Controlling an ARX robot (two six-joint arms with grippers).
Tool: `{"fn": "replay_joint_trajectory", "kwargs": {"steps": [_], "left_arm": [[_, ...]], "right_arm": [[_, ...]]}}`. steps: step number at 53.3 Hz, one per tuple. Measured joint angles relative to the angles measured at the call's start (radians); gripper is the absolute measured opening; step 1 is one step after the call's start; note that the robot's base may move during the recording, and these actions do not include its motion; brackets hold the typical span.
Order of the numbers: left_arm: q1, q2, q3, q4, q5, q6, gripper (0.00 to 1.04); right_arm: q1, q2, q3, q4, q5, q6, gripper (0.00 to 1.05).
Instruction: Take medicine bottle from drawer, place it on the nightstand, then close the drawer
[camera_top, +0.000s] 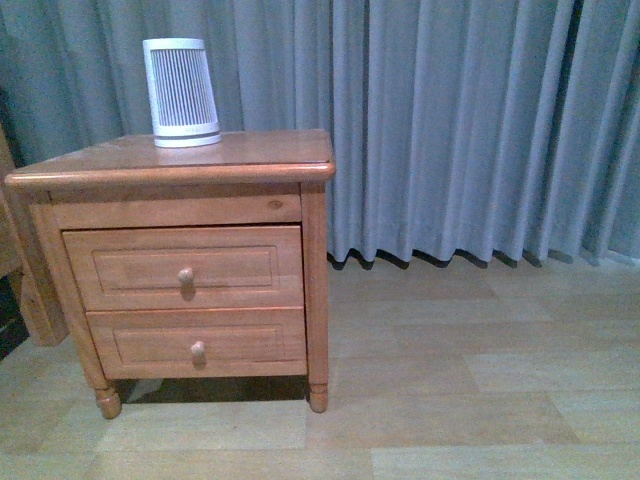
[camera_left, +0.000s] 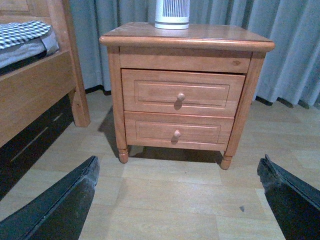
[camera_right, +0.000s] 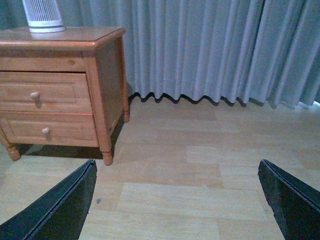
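Observation:
The nightstand (camera_top: 260, 150) stands at the left on a pale wood floor; it also shows in the left wrist view (camera_left: 215, 35) and the right wrist view (camera_right: 85, 35). The drawer (camera_top: 240, 265), the upper and taller-fronted one, looks closed, with its round knob (camera_top: 186, 275) facing me; it shows in both wrist views too (camera_left: 150, 92) (camera_right: 55, 92). The medicine bottle is not in view. My left gripper (camera_left: 177, 200) is open and empty, low over the floor, well short of the nightstand. My right gripper (camera_right: 177, 200) is open and empty, further right. Neither arm shows in the front view.
A tall white ribbed device (camera_top: 181, 92) stands on the nightstand's top at the back. The shallower lower drawer (camera_top: 250, 342) is closed. A wooden bed frame (camera_left: 35, 90) stands left of the nightstand. Grey curtains (camera_top: 460, 120) hang behind.

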Motion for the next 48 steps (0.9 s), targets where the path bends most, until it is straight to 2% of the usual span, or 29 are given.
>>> {"fn": "replay_joint_trajectory", "kwargs": {"steps": [18, 21, 23, 30, 37, 48], "left_arm": [[0.001, 0.005, 0.001, -0.005, 0.004, -0.002, 0.98], [0.010, 0.074, 0.048, -0.098, 0.044, -0.044, 0.98], [0.021, 0.194, 0.093, -0.093, 0.066, -0.060, 0.98], [0.042, 0.687, 0.351, 0.209, 0.108, -0.057, 0.98], [0.026, 1.036, 0.564, 0.414, 0.109, -0.021, 0.98], [-0.041, 1.617, 0.790, 0.591, 0.025, 0.029, 0.98]], "right_arm": [[0.000, 0.000, 0.000, 0.000, 0.000, 0.000, 0.98], [0.000, 0.000, 0.000, 0.000, 0.000, 0.000, 0.98], [0.000, 0.000, 0.000, 0.000, 0.000, 0.000, 0.98], [0.000, 0.000, 0.000, 0.000, 0.000, 0.000, 0.98], [0.000, 0.000, 0.000, 0.000, 0.000, 0.000, 0.98], [0.000, 0.000, 0.000, 0.000, 0.000, 0.000, 0.98]]}}
